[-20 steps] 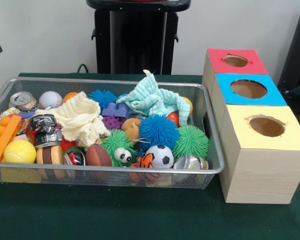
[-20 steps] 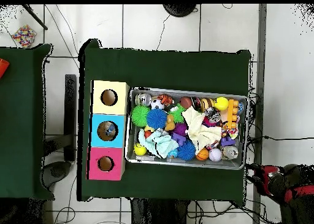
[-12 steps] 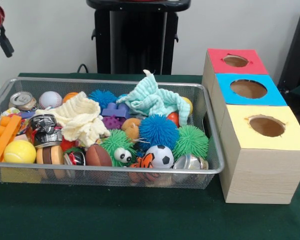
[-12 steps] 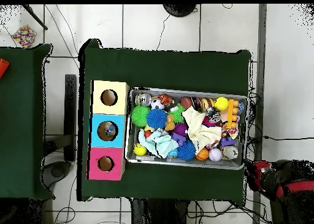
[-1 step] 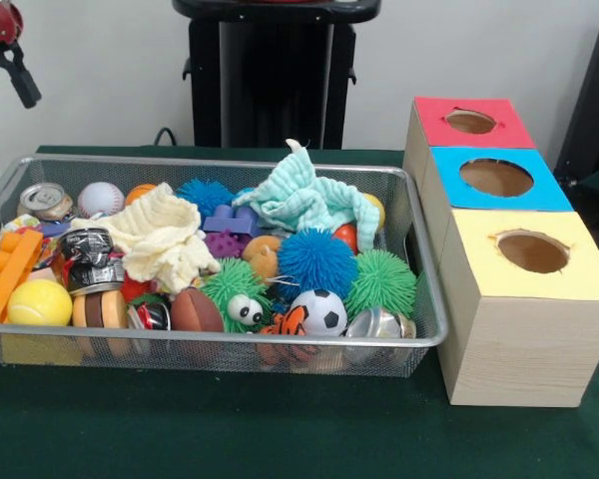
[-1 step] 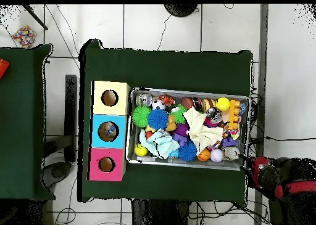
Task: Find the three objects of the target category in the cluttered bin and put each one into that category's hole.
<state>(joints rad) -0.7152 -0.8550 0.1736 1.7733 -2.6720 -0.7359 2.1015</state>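
Observation:
A wire mesh bin [image 5: 230, 161] is heaped with toys. Among them are a soccer ball [image 5: 322, 311], a baseball [image 5: 101, 198], a yellow ball [image 5: 39, 301], a brown football [image 5: 195, 311], a blue spiky ball [image 5: 315, 261] and a green spiky ball [image 5: 381, 281]. A cream cloth [image 5: 165, 238] and a mint cloth [image 5: 304, 200] lie on top. Beside the bin stand a red box [image 5: 439, 112], a blue box [image 5: 549, 192] and a yellow box [image 5: 579, 271], each with a round hole. My gripper [image 5: 18, 72] hangs high beyond the bin's corner, outside the bin [image 6: 185, 91]. In the overhead view the gripper [image 6: 254, 172] holds nothing visible.
Cans [image 5: 46, 201], an orange block [image 5: 8, 271] and a purple block [image 5: 232, 220] crowd the bin. A green cloth covers the table [image 5: 280, 429]. A second green table [image 6: 21, 111] stands to one side in the overhead view, with cables on the floor.
The arm has come in from the picture's edge toward the bin's corner. Nothing in the bin has moved.

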